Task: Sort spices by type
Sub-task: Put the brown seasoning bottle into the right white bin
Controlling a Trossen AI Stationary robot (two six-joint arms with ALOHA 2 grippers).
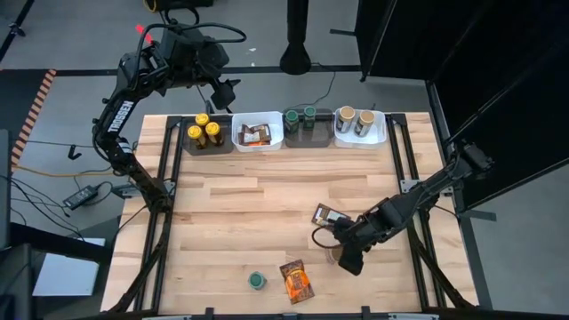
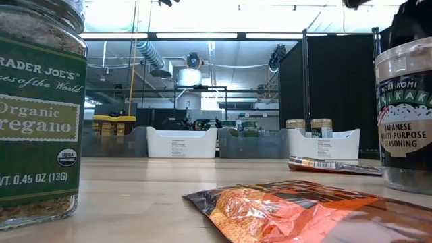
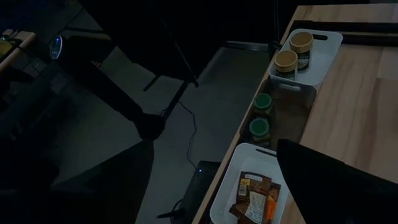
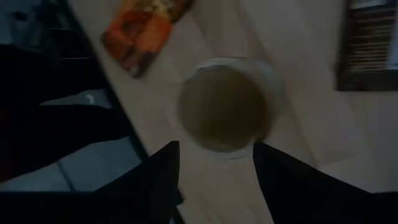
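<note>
Right claw (image 1: pixel 342 253), lower right in the high view, hovers over a tan-lidded jar (image 1: pixel 335 255), fingers apart. Left claw (image 1: pixel 227 93), upper left, waits open. Low view, right edge: the jar (image 2: pixel 405 115) is glass, rigid, probably slick and breakable. Right wrist view: fingers (image 4: pixel 163 180) straddle the lid (image 4: pixel 225 107); grip the round sides.

Near the tabletop's front edge, a green-lidded jar (image 1: pixel 257 281) is standing upright beside a flat orange packet (image 1: pixel 297 281). A brown packet (image 1: pixel 325 216) is lying rightward, with a tan-lidded jar (image 4: pixel 227 107) nearby.
</note>
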